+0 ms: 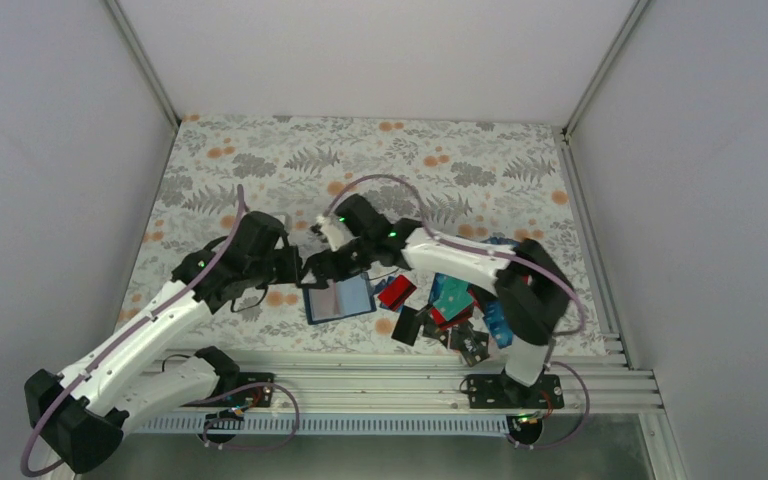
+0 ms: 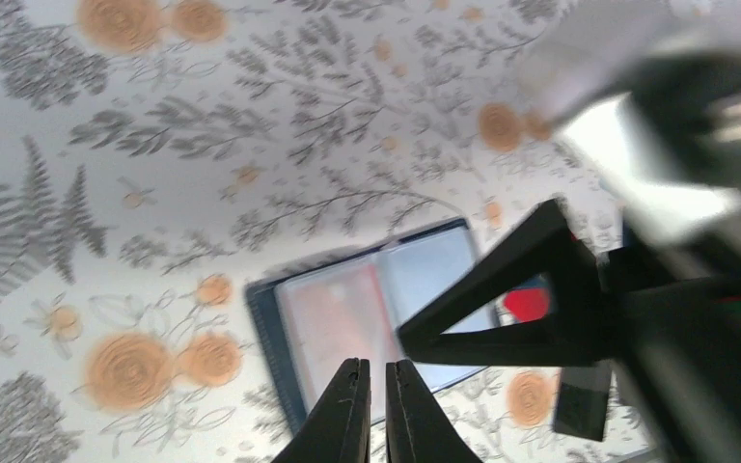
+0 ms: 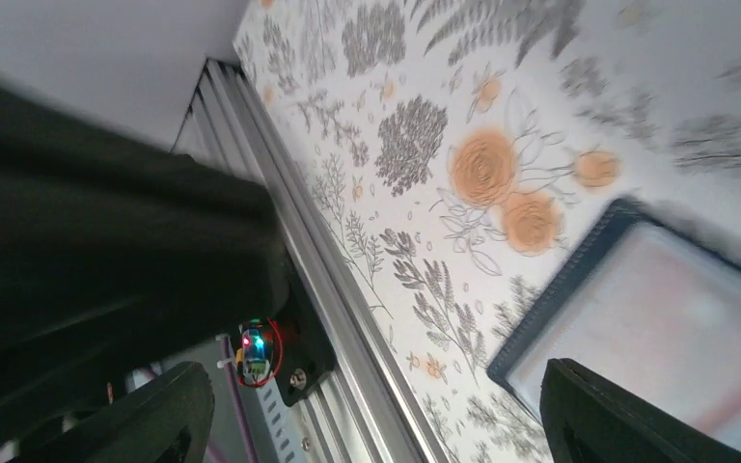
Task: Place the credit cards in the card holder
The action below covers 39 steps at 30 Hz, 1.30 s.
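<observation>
On the table [image 1: 260,170], the card holder [image 1: 338,300] lies open (navy-edged, glossy).

Right wrist view: the card holder [image 3: 651,318] is blurred and cut off by the right and bottom edges. Left wrist view: the right arm [image 2: 704,318], out of focus, hides its right side. Overhead, the credit cards [image 1: 452,297] lie partly under that arm, too small to count.
</observation>
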{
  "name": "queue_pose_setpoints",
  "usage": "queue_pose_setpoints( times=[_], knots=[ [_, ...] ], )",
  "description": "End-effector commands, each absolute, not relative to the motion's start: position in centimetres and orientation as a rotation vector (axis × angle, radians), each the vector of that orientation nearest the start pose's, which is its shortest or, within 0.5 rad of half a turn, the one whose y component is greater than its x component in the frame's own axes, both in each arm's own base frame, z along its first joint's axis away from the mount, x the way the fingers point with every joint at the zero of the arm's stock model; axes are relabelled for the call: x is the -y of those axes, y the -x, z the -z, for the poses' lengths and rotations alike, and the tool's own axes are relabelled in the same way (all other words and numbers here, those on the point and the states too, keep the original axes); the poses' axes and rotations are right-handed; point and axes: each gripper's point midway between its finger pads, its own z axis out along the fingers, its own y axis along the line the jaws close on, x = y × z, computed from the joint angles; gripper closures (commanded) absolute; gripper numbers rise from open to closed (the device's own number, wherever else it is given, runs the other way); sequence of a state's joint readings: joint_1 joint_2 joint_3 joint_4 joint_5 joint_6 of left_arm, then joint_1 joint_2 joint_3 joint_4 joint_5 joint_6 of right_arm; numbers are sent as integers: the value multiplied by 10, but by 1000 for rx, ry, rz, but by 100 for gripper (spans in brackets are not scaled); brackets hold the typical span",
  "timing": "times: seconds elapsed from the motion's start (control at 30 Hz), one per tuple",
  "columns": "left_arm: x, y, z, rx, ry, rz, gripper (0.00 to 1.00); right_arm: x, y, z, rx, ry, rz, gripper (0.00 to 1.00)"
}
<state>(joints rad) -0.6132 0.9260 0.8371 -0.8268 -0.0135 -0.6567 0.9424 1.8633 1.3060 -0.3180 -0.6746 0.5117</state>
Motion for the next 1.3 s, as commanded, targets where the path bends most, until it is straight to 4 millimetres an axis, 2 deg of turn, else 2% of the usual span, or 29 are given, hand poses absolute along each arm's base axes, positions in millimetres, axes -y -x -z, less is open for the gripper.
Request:
queue_pose_setpoints(
  times=[0.0, 0.03, 0.17, 0.2, 0.33, 0.43, 0.57, 0.6, 0.77, 0.97, 1.17, 1.27],
  knots=[
    [181, -224, -184, -2494, -102, 640, 93, -383, -218, -137, -2615, 719, -1170, 14],
    [192, -226, -187, -2475, -140, 674, 91, -366, -224, -142, -2619, 648, -1115, 14],
    [233, -229, -183, -2460, -288, 734, 83, -291, -243, -135, -2696, 314, -834, 14],
    [243, -229, -179, -2464, -322, 727, 82, -271, -245, -129, -2722, 234, -737, 14],
    [283, -235, -165, -2480, -431, 703, 81, -193, -244, -122, -2736, -61, -374, 12],
    [300, -239, -156, -2482, -467, 716, 81, -160, -239, -115, -2753, -220, -201, 11],
    [308, -241, -144, -2488, -494, 728, 81, -145, -232, -95, -2827, -304, -96, 10],
    [308, -240, -140, -2494, -502, 724, 81, -143, -233, -90, -2845, -316, -78, 7],
    [300, -235, -125, -2513, -528, 695, 81, -125, -235, -63, -2937, -426, 11, 6],
    [294, -228, -115, -2521, -540, 694, 81, -114, -229, -40, -2992, -546, -6, 6],
    [295, -224, -106, -2535, -545, 708, 82, -113, -238, -22, -3017, -555, -41, 9],
    [293, -224, -104, -2538, -544, 702, 82, -110, -242, -14, -3015, -558, -62, 15]
  ],
)
